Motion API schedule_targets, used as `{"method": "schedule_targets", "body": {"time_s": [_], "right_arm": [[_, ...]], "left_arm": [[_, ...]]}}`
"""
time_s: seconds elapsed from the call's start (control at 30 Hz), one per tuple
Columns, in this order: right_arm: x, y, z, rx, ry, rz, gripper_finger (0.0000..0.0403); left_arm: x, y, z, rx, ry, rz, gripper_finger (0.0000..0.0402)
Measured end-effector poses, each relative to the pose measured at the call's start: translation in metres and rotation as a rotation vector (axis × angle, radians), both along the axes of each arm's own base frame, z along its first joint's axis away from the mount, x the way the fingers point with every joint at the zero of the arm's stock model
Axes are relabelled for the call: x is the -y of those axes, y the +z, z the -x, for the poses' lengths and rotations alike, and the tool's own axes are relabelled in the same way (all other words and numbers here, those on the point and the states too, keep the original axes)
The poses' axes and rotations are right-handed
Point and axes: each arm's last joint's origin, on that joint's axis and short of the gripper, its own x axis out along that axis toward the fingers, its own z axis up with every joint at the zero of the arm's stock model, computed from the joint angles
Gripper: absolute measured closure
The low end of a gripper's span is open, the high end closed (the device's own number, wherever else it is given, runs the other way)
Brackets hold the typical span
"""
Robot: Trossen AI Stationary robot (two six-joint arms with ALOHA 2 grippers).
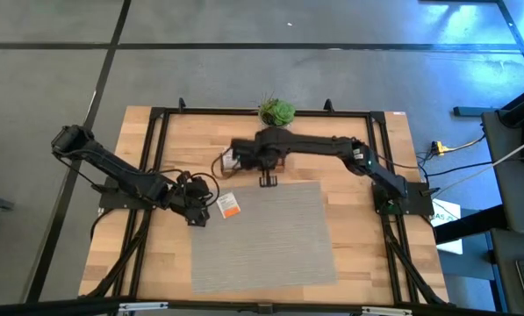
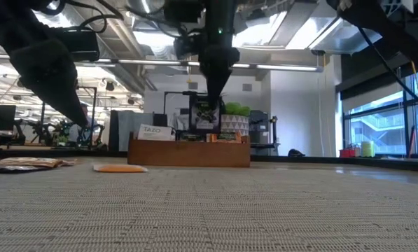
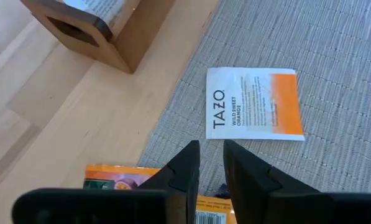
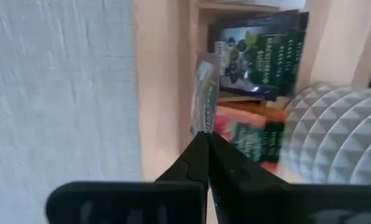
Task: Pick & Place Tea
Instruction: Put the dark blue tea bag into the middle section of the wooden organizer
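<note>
The right gripper (image 4: 205,140) hangs over the wooden tray (image 2: 189,152) at the far edge of the grey mat (image 1: 266,233), its fingers pinched tight on the edge of a thin packet (image 4: 205,102) that stands upright between the tips, above the tray's compartments. In the right wrist view the tray holds more tea: dark green-black packets (image 4: 266,53) stand in one compartment and orange-red ones (image 4: 244,134) lie nearer the fingers, with a white ribbed pot (image 4: 334,134) beside them. In the low view a white TAZO packet (image 2: 155,132) leans at the tray's left end. The left gripper (image 3: 211,155) sits low at the mat's left edge with its fingers a narrow gap apart and nothing between them. Just ahead of it a white and orange packet (image 3: 253,104) lies flat on the mat, apart from the fingertips. An orange packet (image 3: 120,177) lies across the mat's left edge under the left gripper, partly hidden. A small green plant (image 1: 277,111) stands behind the tray at the table's far edge.
</note>
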Motion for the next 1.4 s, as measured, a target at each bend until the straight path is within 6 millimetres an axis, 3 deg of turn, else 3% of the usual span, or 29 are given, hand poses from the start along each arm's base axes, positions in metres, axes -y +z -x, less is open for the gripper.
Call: {"method": "schedule_targets", "body": {"time_s": [0.2, 0.37, 0.53, 0.83, 1.17, 1.4], "right_arm": [[0.037, -0.001, -0.003, 0.069, 0.068, -0.045, 0.0396], [0.049, 0.0, -0.005, 0.115, 0.104, -0.098, 0.0396], [0.05, -0.005, -0.006, 0.11, 0.131, -0.126, 0.0396], [0.048, -0.04, -0.01, 0.081, 0.169, -0.123, 0.0396], [0.051, -0.044, -0.01, 0.049, 0.144, -0.009, 0.0392], [0.051, -0.043, -0.012, 0.074, 0.093, 0.018, 0.0321]], "left_arm": [[0.0, 0.0, 0.0, 0.0, 0.0, 0.0, 0.0331], [0.0, 0.0, 0.0, 0.0, 0.0, 0.0, 0.033], [0.0, 0.0, 0.0, -0.006, -0.013, -0.01, 0.0332], [0.0, 0.0, 0.0, -0.006, -0.014, -0.011, 0.0332], [-0.001, 0.0, 0.0, 0.005, -0.001, -0.036, 0.033], [0.0, 0.001, -0.002, 0.035, 0.007, -0.037, 0.0329]]}}
